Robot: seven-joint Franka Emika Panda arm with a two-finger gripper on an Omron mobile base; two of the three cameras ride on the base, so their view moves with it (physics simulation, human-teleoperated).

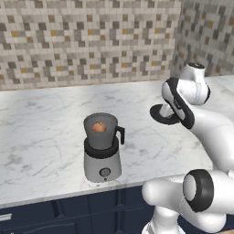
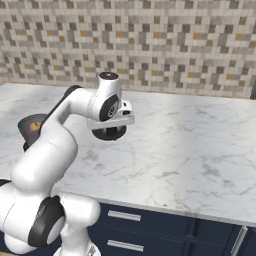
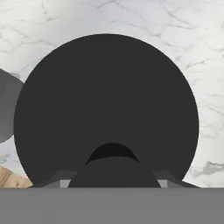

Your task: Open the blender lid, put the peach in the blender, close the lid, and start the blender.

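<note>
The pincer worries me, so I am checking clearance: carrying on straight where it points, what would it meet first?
The pincer is shut on the blender lid; beyond that, likely the marble counter, though the height is unclear.

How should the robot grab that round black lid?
Best by the short knob at the centre of the blender lid, coming from above. The disc is flat and as wide as the jar of the blender, too wide to pinch across, while the knob sticks up and fits between the fingers. The gripper sits over it now.
</note>
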